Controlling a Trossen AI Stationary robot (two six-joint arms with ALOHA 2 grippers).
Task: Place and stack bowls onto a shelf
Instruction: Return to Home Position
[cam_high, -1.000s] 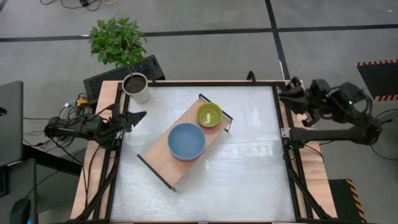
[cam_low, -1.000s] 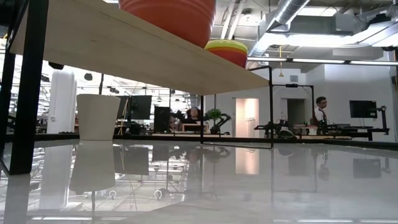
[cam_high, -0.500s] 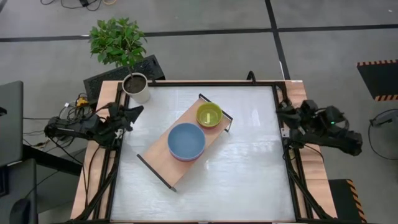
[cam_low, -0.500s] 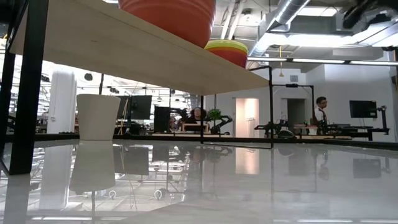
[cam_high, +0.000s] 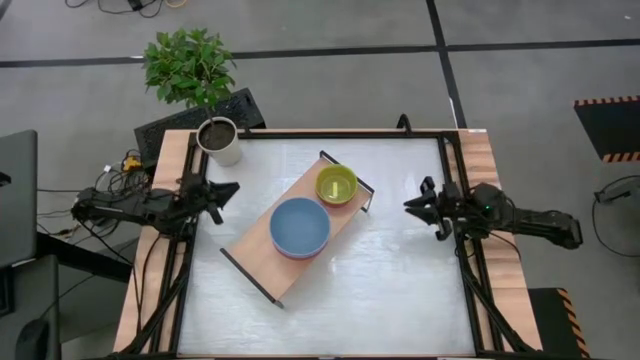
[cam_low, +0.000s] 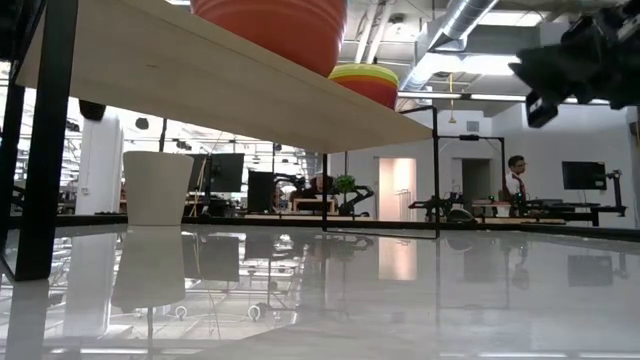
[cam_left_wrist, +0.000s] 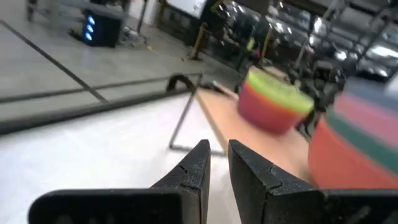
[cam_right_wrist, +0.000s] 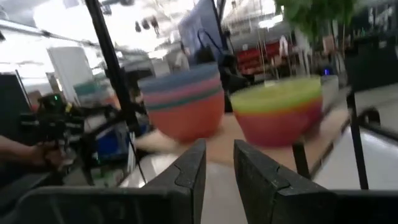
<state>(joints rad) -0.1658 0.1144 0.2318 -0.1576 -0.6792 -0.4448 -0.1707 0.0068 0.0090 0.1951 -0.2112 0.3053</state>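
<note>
"So, where do the bowls stand?"

"On the shelf (cam_high: 256, 266), in two piles. The blue-topped stack (cam_high: 299, 227) sits mid-board, and the yellow-green-topped stack (cam_high: 337, 185) is just beside it, by one black end frame. The whole board lies between the two grippers, well ahead of each one's fingertips."

"And the grippers themselves?"

"The left gripper (cam_left_wrist: 217, 148) hangs at its own table edge, fingers drawn narrow with only a slit between them, gripping nothing. The right gripper (cam_right_wrist: 219, 146) faces it from across the shelf — equally narrow, equally empty. A white plant pot (cam_high: 220, 141) stands off to the left gripper's side, apart from it."

"Which step is this, then?"

"I judge the stacking done and this the homing move. What comes next asks for no grasp — just easing each arm slightly in toward the shelf, clear of its frames."
</note>
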